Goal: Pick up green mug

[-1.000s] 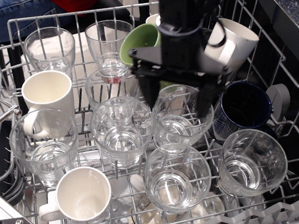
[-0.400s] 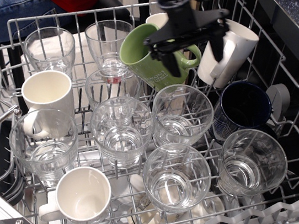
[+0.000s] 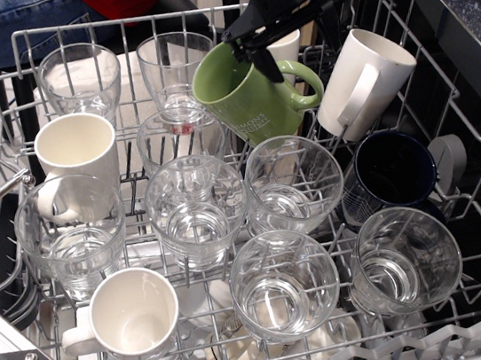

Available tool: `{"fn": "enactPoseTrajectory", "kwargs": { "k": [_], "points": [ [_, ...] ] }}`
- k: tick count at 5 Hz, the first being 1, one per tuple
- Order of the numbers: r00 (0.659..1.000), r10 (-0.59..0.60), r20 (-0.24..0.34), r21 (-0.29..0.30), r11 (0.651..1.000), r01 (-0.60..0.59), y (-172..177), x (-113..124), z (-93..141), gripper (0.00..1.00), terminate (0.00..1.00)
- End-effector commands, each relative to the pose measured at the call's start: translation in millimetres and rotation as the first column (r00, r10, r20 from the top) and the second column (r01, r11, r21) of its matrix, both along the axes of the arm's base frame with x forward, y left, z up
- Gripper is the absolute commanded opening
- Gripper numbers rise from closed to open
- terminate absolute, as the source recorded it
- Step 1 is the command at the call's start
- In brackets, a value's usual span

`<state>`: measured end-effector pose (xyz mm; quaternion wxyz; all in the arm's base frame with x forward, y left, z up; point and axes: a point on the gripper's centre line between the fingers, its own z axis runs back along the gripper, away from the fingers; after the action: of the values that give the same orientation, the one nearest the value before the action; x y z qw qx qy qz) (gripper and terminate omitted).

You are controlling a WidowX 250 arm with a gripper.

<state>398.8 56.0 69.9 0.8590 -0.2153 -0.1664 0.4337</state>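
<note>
gripper (image 3: 274, 37) has been drawn up and back above the green mug (image 3: 245, 94), jaws apart and empty, mug left unlifted in the rack (image 3: 37, 31); a fresh descent is judged needed.

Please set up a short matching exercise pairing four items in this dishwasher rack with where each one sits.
Items:
1. green mug
2. navy mug
3. gripper
4. front white mug

Places:
A. right side, beside the tall white mug
B. near edge, mouth up
C. back centre, tilted
D. top of frame, above the green mug

Pairs: 1-C, 2-A, 3-D, 4-B
</note>
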Motion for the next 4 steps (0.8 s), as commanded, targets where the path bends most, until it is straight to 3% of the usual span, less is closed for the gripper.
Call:
{"fn": "enactPoseTrajectory", "kwargs": {
  "k": [1, 2, 4],
  "points": [
    [0.997, -0.045, 0.062, 0.083, 0.996, 0.040, 36, 25, 27, 1.00, 0.00],
    [0.996, -0.085, 0.017, 0.137, 0.987, 0.082, 55, 29, 34, 1.00, 0.00],
    [0.992, -0.119, 0.036, 0.187, 0.976, 0.110, 79, 27, 17, 1.00, 0.00]
  ]
}}
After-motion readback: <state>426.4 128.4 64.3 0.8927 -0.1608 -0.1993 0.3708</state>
